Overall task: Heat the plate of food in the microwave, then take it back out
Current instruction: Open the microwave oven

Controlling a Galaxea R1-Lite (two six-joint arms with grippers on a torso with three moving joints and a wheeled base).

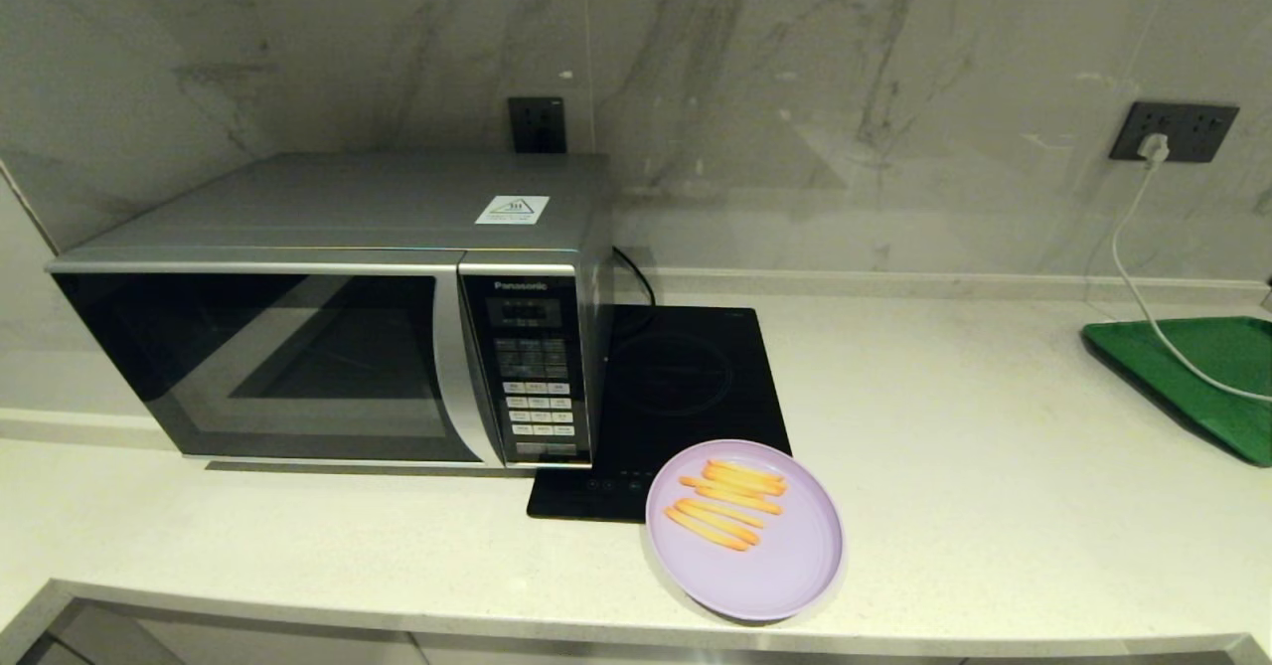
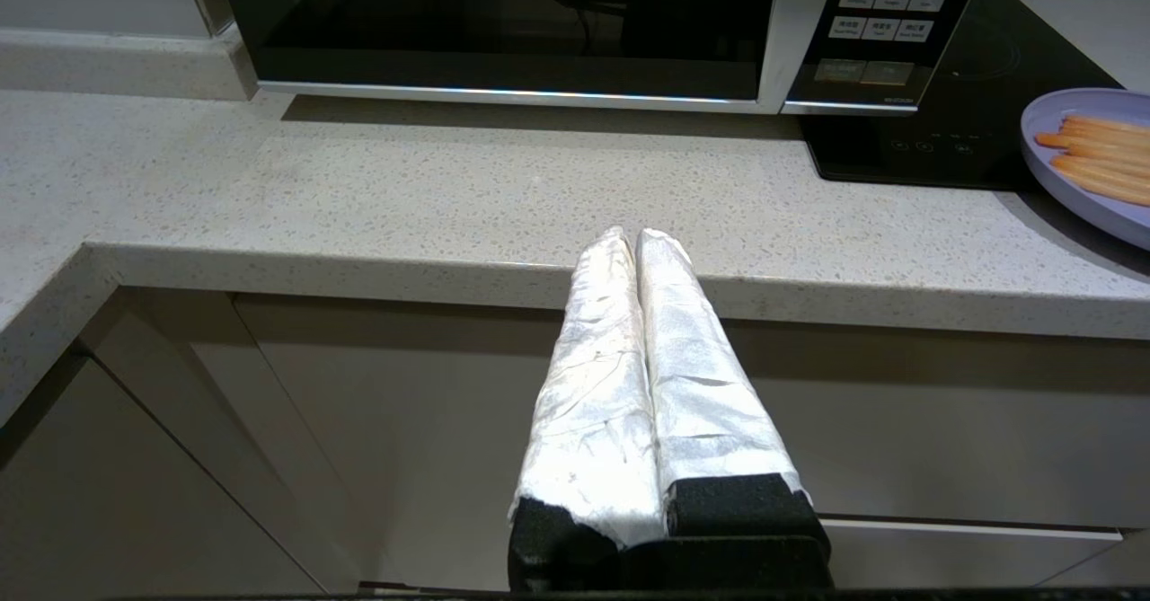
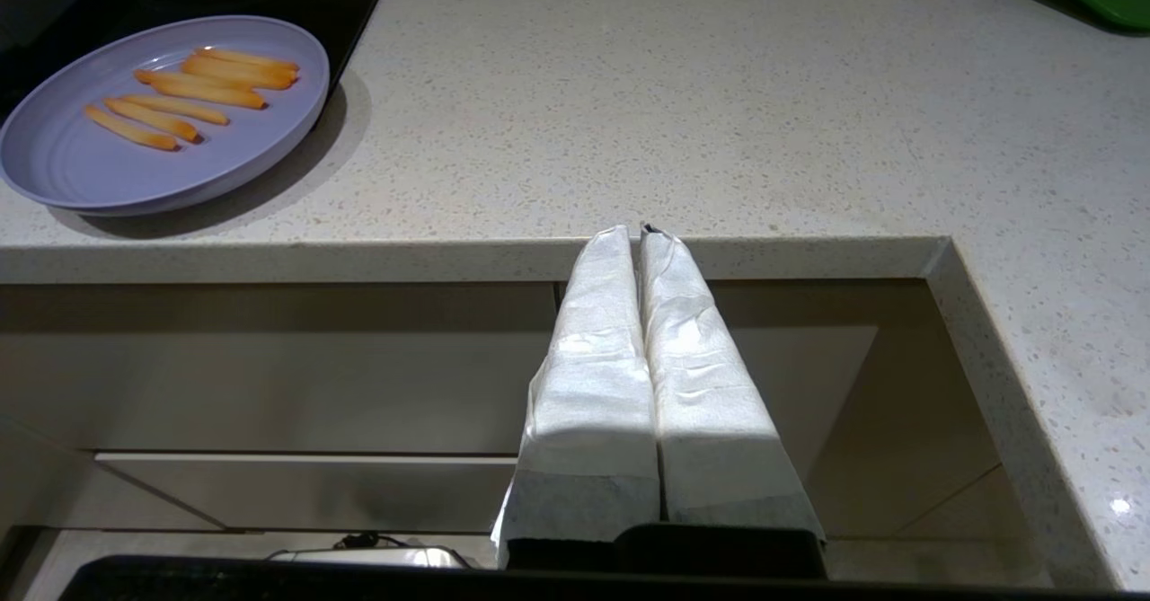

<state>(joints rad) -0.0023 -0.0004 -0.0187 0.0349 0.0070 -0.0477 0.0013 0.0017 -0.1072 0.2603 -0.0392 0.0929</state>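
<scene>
1. The desk (image 1: 994, 466) carries everything.
2. The microwave (image 1: 328, 317) is seen at 9 o'clock, door closed.
3. The plate of food (image 1: 785, 566) is set at 6 o'clock, overlapping the hob (image 1: 686, 387).
4. The left pincer (image 2: 636, 234) and right pincer (image 3: 634, 231) are pressed closed, empty, below the desk edge.

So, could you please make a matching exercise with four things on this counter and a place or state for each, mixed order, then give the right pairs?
Things:
1. microwave
2. plate of food
3. green tray
4. induction hob

Places or states:
A. far right of the counter, a white cable lying across it
B. door closed, at the left of the counter
C. near the front edge, overlapping the hob's corner
D. flat and black, directly right of the microwave

Pairs: 1-B, 2-C, 3-A, 4-D
</scene>
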